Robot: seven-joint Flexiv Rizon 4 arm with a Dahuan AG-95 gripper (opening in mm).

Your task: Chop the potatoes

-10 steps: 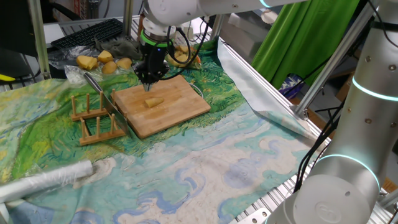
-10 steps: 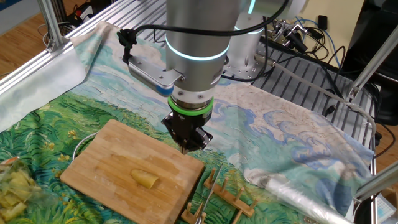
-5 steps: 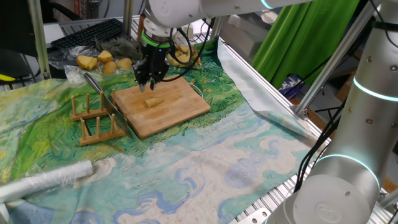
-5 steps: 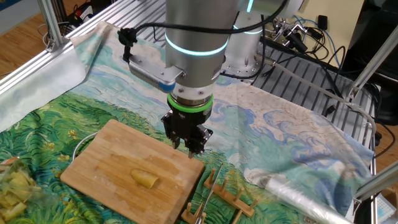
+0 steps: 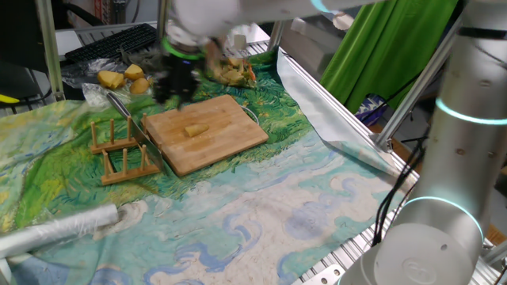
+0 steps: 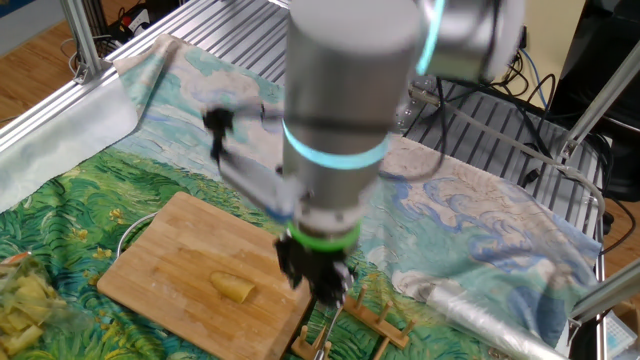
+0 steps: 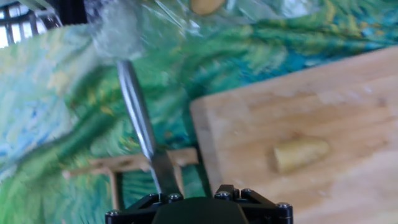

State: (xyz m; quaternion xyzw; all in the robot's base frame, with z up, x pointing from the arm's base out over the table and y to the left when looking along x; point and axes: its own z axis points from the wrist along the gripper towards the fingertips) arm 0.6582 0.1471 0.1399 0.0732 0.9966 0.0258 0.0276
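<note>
One pale-yellow potato wedge (image 5: 196,129) (image 6: 232,288) (image 7: 300,154) lies alone on the wooden board (image 5: 218,146) (image 6: 165,260) (image 7: 354,93). My gripper (image 5: 176,84) (image 6: 318,287) is blurred by motion. It hangs over the board's edge on the rack side, apart from the wedge. Its fingers look parted with nothing between them. The hand view shows only the gripper's black base at the bottom, not the fingertips. A knife (image 7: 139,118) (image 5: 125,109) leans on the wooden rack (image 5: 123,154) (image 6: 352,318) (image 7: 118,165) just below the hand.
Whole yellow-brown potatoes (image 5: 127,77) (image 7: 207,5) sit in clear plastic behind the board. Peelings (image 6: 20,300) lie beyond the board's far end. A roll of clear film (image 5: 59,229) (image 6: 490,320) lies on the painted cloth near the table edge.
The gripper went from shut to parted and swept off the board's back edge toward the rack and knife. The wedge has not moved.
</note>
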